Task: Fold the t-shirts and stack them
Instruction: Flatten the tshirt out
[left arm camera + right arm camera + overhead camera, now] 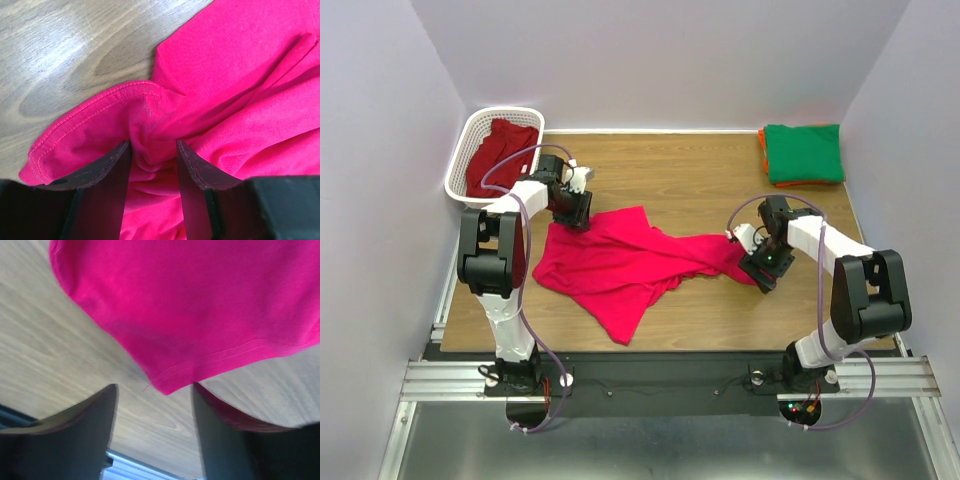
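My left gripper [153,145] has its jaws parted, and a bunched fold of the pink-red shirt [620,265] sits in the gap between the two dark fingers [107,190]. The cloth fills that gap, but it looks slack rather than pinched, so I read this gripper as released. A stitched hem curls round just ahead of the fingertips and off to their left, lying on the wooden table [670,170]. My right gripper [154,390] is also released, with its jaws wide. A hemmed corner of the same shirt hangs just in front of the gap and neither finger touches it, and bare wood shows between them. From above, the shirt lies spread and rumpled on the table between the two grippers, one end at each, with a loose point trailing toward the near edge. Beyond my left gripper and a little to its left is the white basket [505,110] with the darker crimson shirt [500,150] inside it. Well beyond my right gripper, in the far right corner, the green shirt [803,150] lies folded on top of the orange shirt [762,150].
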Tool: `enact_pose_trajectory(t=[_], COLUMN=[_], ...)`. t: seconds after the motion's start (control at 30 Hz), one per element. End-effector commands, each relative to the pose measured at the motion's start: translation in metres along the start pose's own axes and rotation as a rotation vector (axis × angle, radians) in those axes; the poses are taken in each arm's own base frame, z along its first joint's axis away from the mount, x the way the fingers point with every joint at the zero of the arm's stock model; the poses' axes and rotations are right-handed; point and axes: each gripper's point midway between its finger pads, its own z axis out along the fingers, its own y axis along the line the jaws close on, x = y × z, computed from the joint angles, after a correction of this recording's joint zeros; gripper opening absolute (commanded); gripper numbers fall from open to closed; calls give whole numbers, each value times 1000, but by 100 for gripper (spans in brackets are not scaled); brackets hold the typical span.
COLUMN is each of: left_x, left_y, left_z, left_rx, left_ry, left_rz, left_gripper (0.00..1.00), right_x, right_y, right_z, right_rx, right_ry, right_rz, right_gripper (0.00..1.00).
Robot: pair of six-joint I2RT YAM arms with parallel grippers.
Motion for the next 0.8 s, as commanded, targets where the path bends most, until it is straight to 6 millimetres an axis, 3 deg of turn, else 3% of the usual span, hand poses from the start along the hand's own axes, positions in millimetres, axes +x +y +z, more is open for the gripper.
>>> enact_pose_trajectory(t=[0.0,0.07,0.17,0.3,0.43,0.67,0.73,0.77], left_x=[-9,-11,-10,-14,-26,-52,-63,-76], left_y=[-4,-5,-5,-7,-12,-20,-26,-32], left_z=[-12,-12,-12,-15,-27,-47,-55,-64], left_rx=[6,8,10,14,23,23,35,37], left_ry=[-23,-27,-26,-39,-81,-143,-170,-210], left_rz=[26,26,24,29,56,138,176,222], left_gripper=[52,52,52,52,52,52,52,52], right_x=[-19,-20,-23,-17,-8,13,13,14], right_y=[-13,-9,-3,6,4,-3,-2,-1], right_z=[-7,-8,-12,-1,12,30,31,33], right_rx=[86,82,88,60,69,136,131,126], right_ry=[-79,-87,-103,-73,-34,31,28,33], right_rz=[-48,-55,-72,-90,-88,-100,-99,-97], right_gripper=[60,53,52,49,42,41,33,24])
